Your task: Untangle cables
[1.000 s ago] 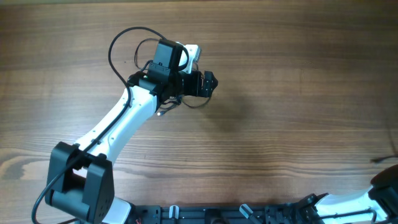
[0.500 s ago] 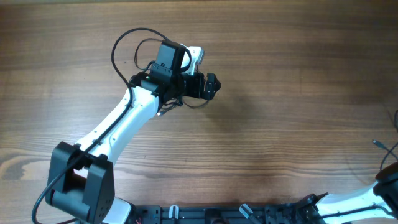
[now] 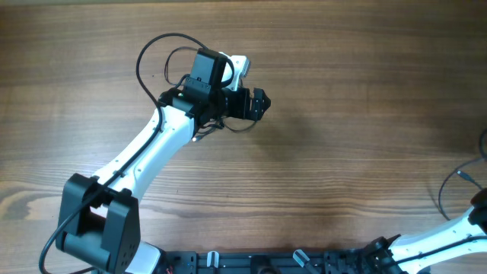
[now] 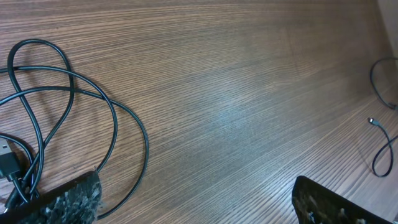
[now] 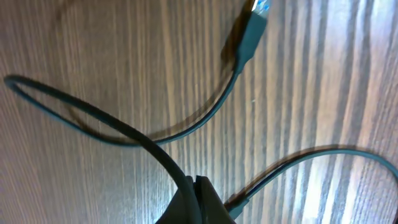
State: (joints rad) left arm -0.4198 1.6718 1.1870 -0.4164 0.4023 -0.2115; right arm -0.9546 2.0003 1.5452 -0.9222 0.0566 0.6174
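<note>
In the left wrist view a thin black cable (image 4: 81, 118) lies in overlapping loops on the wooden table, with a plug (image 4: 7, 163) at the left edge. My left gripper (image 4: 196, 205) is open and empty, well above the table, with these loops beside its left finger. In the overhead view it (image 3: 257, 102) sits left of centre, a bit of thin cable (image 3: 237, 127) showing under it. My right gripper (image 5: 198, 186) is shut on another black cable (image 5: 112, 127), whose plug end (image 5: 249, 37) lies on the table. That cable's loop (image 3: 445, 190) shows at the overhead's right edge.
The wooden table (image 3: 350, 114) fills every view. The left arm's own thicker black wire (image 3: 144, 57) arcs above its wrist. The right arm (image 3: 478, 205) just enters at the lower right corner. The second cable also shows far right in the left wrist view (image 4: 380, 134).
The right arm has come further into view at the lower right, and its cable now forms a visible loop there. The left arm has barely moved.
</note>
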